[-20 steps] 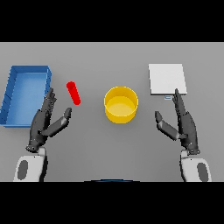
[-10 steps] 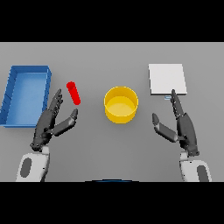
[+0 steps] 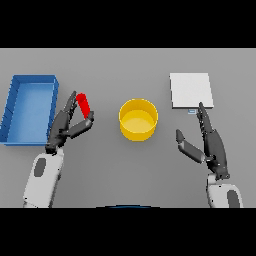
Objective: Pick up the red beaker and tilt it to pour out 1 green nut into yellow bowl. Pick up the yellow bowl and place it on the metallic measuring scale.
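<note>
Lab-style test bench. Plain grey worktop [image 3: 128, 65], no walls or furniture visible. Lab-type kit laid out on it: small red beaker [image 3: 84, 105], square metallic measuring scale [image 3: 191, 90] with a small tab on its near edge, blue open tray [image 3: 11, 114], yellow bowl [image 3: 138, 119]. Items spaced apart in a row. Nothing domestic or shop-like in view.

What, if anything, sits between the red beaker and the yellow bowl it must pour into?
Nothing visible. Bare grey table lies between the red beaker and the yellow bowl; only the left hand is at the beaker.
</note>
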You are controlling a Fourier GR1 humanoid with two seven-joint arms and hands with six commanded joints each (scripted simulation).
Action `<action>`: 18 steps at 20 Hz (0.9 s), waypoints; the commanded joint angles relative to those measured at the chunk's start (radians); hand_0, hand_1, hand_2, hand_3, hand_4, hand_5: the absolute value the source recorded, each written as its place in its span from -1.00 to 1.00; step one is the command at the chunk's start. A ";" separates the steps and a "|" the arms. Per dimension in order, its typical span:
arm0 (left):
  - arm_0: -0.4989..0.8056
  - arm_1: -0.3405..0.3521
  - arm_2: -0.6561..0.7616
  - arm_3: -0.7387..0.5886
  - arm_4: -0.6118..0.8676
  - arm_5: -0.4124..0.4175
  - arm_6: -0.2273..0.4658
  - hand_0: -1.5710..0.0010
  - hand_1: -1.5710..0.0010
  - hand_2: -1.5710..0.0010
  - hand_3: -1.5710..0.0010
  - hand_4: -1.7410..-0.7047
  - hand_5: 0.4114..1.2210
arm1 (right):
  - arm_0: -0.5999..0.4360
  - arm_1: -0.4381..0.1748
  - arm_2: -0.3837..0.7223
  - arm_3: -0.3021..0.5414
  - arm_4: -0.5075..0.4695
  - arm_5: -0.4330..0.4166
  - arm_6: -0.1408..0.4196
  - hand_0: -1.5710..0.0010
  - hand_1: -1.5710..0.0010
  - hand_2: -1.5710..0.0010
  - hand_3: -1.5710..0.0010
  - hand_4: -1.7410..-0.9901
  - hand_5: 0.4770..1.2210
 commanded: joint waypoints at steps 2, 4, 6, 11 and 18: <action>-0.039 -0.001 0.018 0.066 0.012 -0.010 -0.027 1.00 1.00 1.00 1.00 -0.23 -0.25 | 0.005 -0.012 -0.013 0.008 -0.008 0.004 -0.005 1.00 1.00 1.00 1.00 0.07 -0.43; -0.086 -0.005 0.032 0.115 0.015 -0.005 -0.039 1.00 1.00 1.00 1.00 -0.21 -0.25 | 0.001 -0.007 -0.007 0.000 -0.005 0.002 0.001 1.00 1.00 1.00 1.00 0.07 -0.43; -0.128 0.003 0.044 0.157 0.010 0.001 -0.045 1.00 1.00 1.00 1.00 -0.19 -0.26 | 0.003 -0.007 -0.009 0.004 -0.012 0.008 -0.002 1.00 1.00 1.00 1.00 0.08 -0.43; -0.198 0.001 0.056 0.248 0.003 0.002 -0.073 1.00 1.00 1.00 1.00 -0.17 -0.27 | -0.006 0.000 -0.006 0.013 -0.009 0.005 0.005 1.00 1.00 1.00 1.00 0.11 -0.45; -0.271 -0.014 0.094 0.348 0.025 0.008 -0.141 0.90 0.89 0.84 0.90 -0.37 -0.11 | -0.013 -0.012 -0.016 0.020 -0.005 0.000 0.007 1.00 1.00 1.00 1.00 0.20 -0.44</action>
